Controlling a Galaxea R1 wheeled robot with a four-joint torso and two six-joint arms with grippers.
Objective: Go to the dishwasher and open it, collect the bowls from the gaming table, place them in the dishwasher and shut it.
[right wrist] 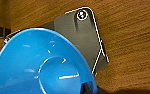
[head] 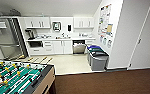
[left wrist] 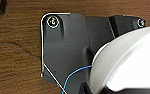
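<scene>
While the dishwasher [head: 79, 47] stands ajar, bowls show large at both wrists; finger states cannot be told.

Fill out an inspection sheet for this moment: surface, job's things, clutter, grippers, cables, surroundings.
Surface: brown carpet near the robot, pale floor in the kitchenette.
Job's things: gaming table at lower left of the head view, no bowl seen on the part in view; dishwasher under the counter, door looks ajar; blue bowl large in the right wrist view, white bowl large in the left wrist view.
Clutter: grey bins with dark lids beside the dishwasher.
Grippers: fingers not made out; each bowl seems carried.
Cables: thin blue wire beside the white bowl.
Surroundings: white cabinets, wall posters, plain door.
</scene>
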